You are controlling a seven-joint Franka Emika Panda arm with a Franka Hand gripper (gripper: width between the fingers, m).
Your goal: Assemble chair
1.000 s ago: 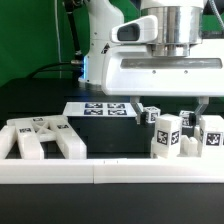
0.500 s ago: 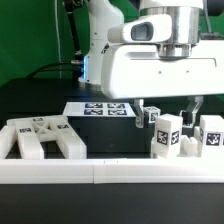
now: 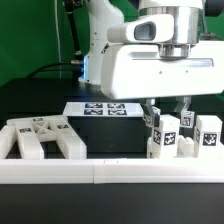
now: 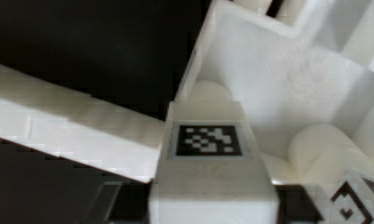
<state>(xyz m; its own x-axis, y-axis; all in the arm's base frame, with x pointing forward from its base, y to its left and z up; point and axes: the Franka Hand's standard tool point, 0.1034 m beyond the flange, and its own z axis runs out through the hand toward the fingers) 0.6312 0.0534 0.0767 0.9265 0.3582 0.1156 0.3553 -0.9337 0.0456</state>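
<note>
Assy barely begun: only one post is joined yet. A chair back frame is seen loose on the table [image 3: 30, 100], exterior view's left; one upright post [image 3: 166, 138] at the right is clamped by the fingers [image 3: 152, 117]; a 2nd post [image 3: 209, 133] is stood beside it.

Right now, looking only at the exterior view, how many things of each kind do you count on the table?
chair posts, upright: 2, one between the fingers of the gripper
chair back frame, flat at the exterior view's left: 1
marker board: 1
white front rail: 1
Total: at least 5
</note>
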